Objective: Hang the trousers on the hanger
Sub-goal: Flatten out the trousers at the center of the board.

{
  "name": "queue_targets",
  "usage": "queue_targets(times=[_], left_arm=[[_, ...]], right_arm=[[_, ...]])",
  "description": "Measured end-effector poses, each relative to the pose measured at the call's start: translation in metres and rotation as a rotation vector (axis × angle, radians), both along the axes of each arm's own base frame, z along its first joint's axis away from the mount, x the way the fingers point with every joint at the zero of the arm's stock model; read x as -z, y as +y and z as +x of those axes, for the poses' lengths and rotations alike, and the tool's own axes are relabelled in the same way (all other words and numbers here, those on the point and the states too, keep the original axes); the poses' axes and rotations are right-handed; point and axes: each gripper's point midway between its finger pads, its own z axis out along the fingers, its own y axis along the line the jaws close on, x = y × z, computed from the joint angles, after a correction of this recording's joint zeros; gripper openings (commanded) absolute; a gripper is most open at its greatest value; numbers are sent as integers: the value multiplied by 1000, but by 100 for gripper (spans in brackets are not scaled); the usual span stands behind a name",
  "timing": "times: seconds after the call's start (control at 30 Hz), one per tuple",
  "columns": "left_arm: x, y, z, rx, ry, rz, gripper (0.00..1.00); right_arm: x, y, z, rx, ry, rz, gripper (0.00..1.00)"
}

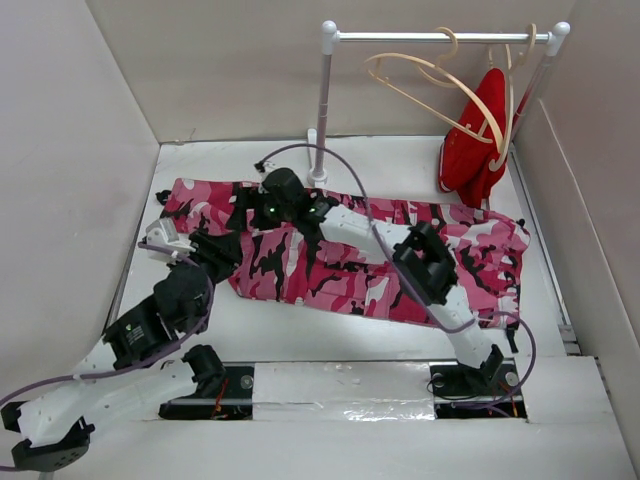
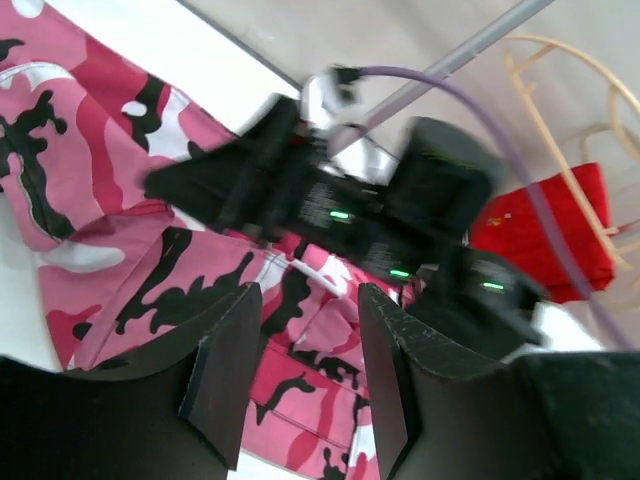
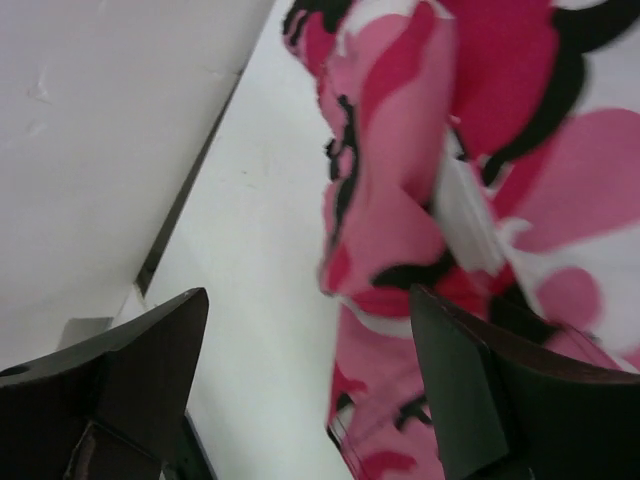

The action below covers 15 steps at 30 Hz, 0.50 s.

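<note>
**Pink trousers flat, both tools empty: crowding is the worry**

Top view: trousers (image 1: 350,270) lie spread across the worktop (image 1: 290,335), well apart from the bare hanger (image 1: 425,90) hooked on the rail (image 1: 440,37). The right tool (image 1: 272,195) is over the cloth's left part. The left tool (image 1: 165,240) is at its near-left edge. A purple cable (image 1: 350,165) arcs over the fabric and could snag on a lift. The red garment (image 1: 475,150) hangs just beside the hanger. Since the hanger swings free, a nudge could set both rocking.

Left wrist: the left tool (image 2: 308,300) has its jaws parted with nothing between them. The right arm's wrist (image 2: 330,205) fills the view close ahead, above the trousers (image 2: 120,230). If both go for the same patch, the arms could bump.

Right wrist: the right tool (image 3: 308,300) has its jaws wide and holds nothing. A folded edge of the trousers (image 3: 400,200) lies past the tips, with bare worktop (image 3: 260,250) beside it. Contact cannot be told. A pinch here may catch only one layer, which could slip out. The long legs would likely drag.
</note>
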Motion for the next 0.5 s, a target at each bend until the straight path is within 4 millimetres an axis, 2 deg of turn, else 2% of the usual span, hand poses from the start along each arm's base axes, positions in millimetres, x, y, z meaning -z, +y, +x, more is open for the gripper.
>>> queue_targets(times=[0.03, 0.07, 0.1, 0.13, 0.17, 0.27, 0.33, 0.37, 0.43, 0.5], left_arm=[[6, -2, 2, -7, 11, 8, 41], [13, -3, 3, -13, 23, 18, 42], [20, -4, 5, -22, 36, 29, 42], [27, -5, 7, -32, 49, 38, 42], [34, -7, 9, -43, 64, 50, 43], [58, -16, 16, -66, 119, 98, 43], [72, -21, 22, -78, 151, 117, 43], [79, -23, 26, -85, 165, 116, 44], [95, -23, 39, -115, 196, 87, 45], [118, -7, 50, -178, 247, 79, 46]], right_arm=[[-1, -14, 2, 13, -2, -19, 86], [-6, -27, 3, 24, -9, -33, 73], [-14, -43, 1, 33, -27, -41, 67], [-24, -58, -1, 42, -44, -46, 56], [-35, -75, -4, 57, -67, -52, 28], [-81, -126, -19, 99, -170, -22, 0], [-107, -157, -32, 130, -240, 4, 0], [-113, -170, -39, 143, -269, 15, 0], [-114, -195, -52, 163, -307, 8, 0], [-102, -212, -62, 176, -323, -15, 0]])
